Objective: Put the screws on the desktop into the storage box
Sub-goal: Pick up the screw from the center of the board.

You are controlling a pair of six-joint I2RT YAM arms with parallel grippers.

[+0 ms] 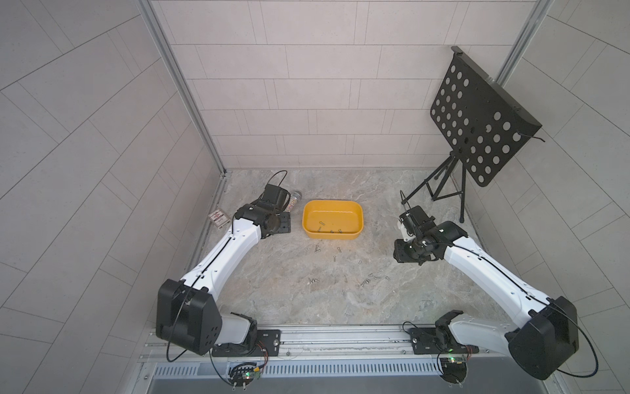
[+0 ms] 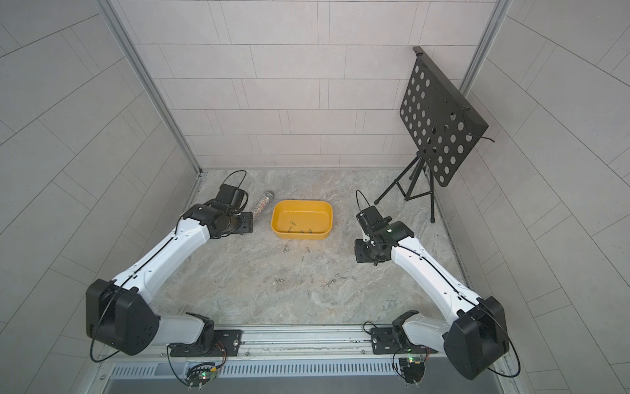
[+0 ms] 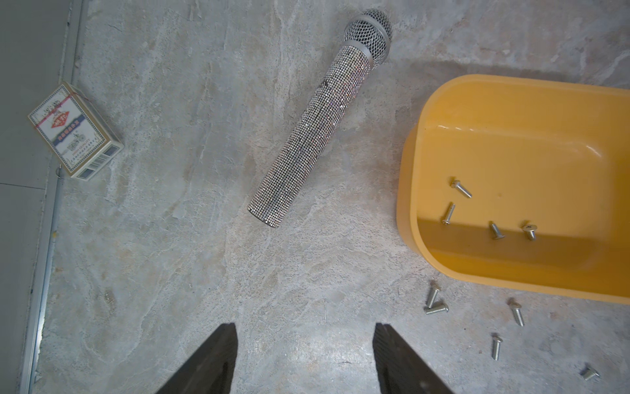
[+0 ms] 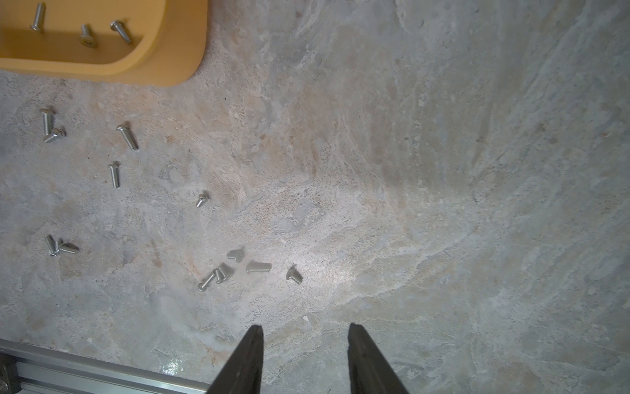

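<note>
I record a glittery microphone [image 3: 317, 119] lying flat, silver mesh head at one end; a red, white and blue card box [image 3: 73, 131] lies well apart from it, one end against the metal edge strip [image 3: 44, 273]; in both top views a black perforated music stand [image 1: 477, 116] stands on its tripod in the far right corner, desk tilted; pale tiled walls [image 1: 306, 85] enclose three sides.
</note>
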